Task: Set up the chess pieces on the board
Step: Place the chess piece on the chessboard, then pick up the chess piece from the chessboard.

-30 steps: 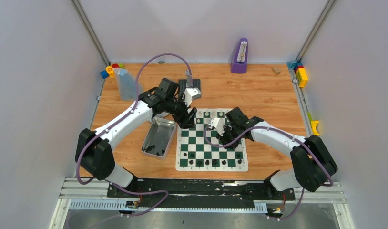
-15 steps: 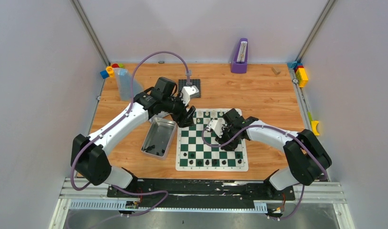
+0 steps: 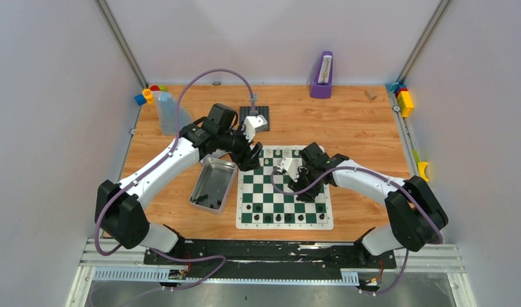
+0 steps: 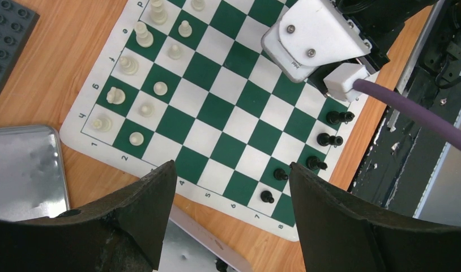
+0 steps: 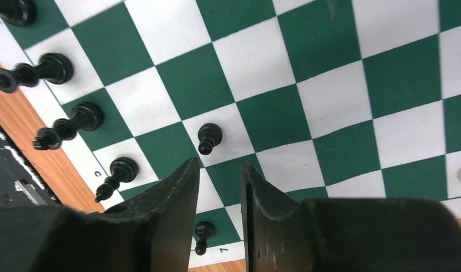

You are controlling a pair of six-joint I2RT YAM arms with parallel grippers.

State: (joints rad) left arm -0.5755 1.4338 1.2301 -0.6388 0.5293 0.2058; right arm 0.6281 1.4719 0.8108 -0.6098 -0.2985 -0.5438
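The board of green and white checks lies at the table's middle. White chess pieces fill its far rows, and black pieces stand along its near rows. My left gripper hangs open and empty above the board's left edge, by the tin. My right gripper hovers low over the board's near squares, its jaws a narrow gap apart and holding nothing. One black pawn stands free on a green square under that gap. Another black pawn stands just ahead of the fingertips.
A silver tin sits left of the board with a dark piece inside. A dark baseplate lies behind the board. A clear container, a purple stand and coloured bricks line the back edge.
My right gripper's jaws have parted a little. The left arm drew back a little, then held still.
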